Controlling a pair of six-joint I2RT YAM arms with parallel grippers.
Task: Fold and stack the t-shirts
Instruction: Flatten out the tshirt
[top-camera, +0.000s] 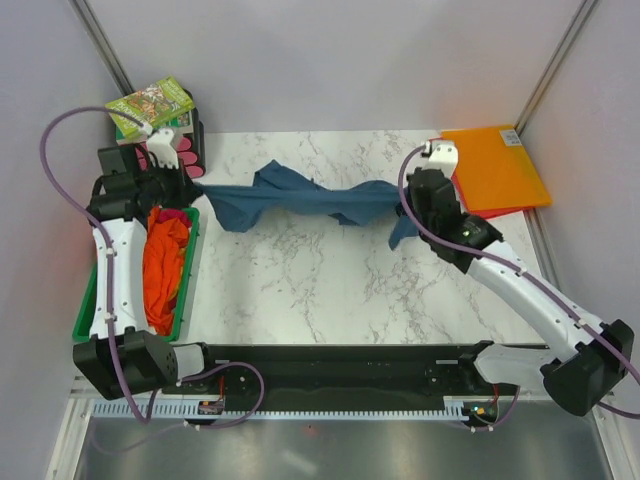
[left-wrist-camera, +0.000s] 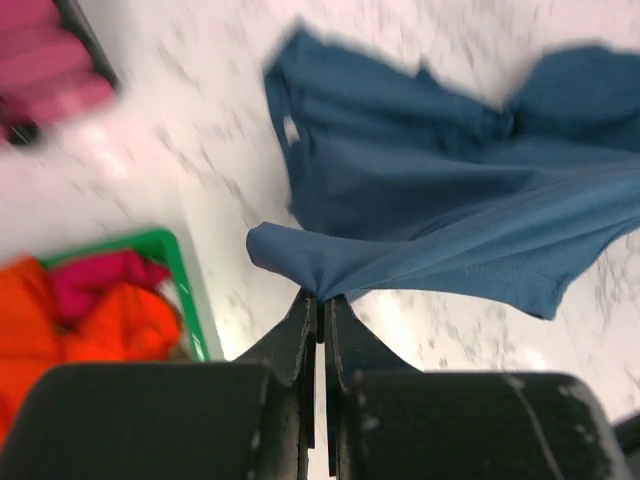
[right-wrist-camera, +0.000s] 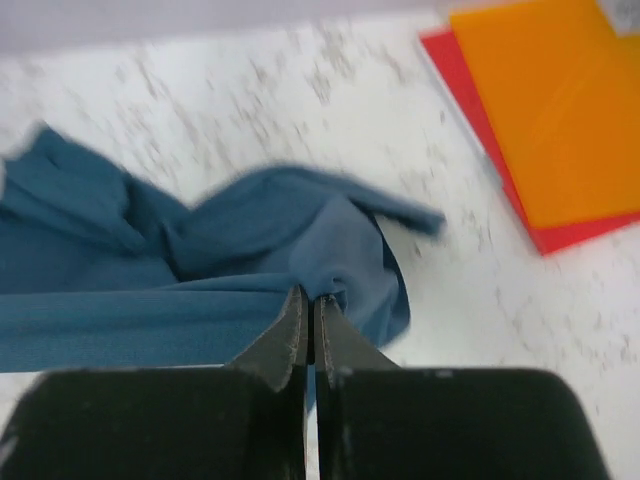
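The dark teal-blue t-shirt (top-camera: 300, 200) hangs stretched between both grippers above the marble table's far half. My left gripper (top-camera: 196, 185) is shut on its left end; in the left wrist view the cloth (left-wrist-camera: 430, 220) bunches at the closed tips (left-wrist-camera: 321, 297). My right gripper (top-camera: 402, 208) is shut on its right end; the cloth (right-wrist-camera: 200, 290) is pinched at the tips (right-wrist-camera: 310, 297), and a flap hangs below. Bright orange t-shirts (top-camera: 163, 265) lie in the green bin (top-camera: 190, 290), and show in the left wrist view (left-wrist-camera: 110, 320).
Flat orange and red folders (top-camera: 495, 170) lie at the back right and show in the right wrist view (right-wrist-camera: 560, 110). A box with a green printed top (top-camera: 152, 105) and pink items (top-camera: 190, 150) stand at the back left. Grey walls enclose the table.
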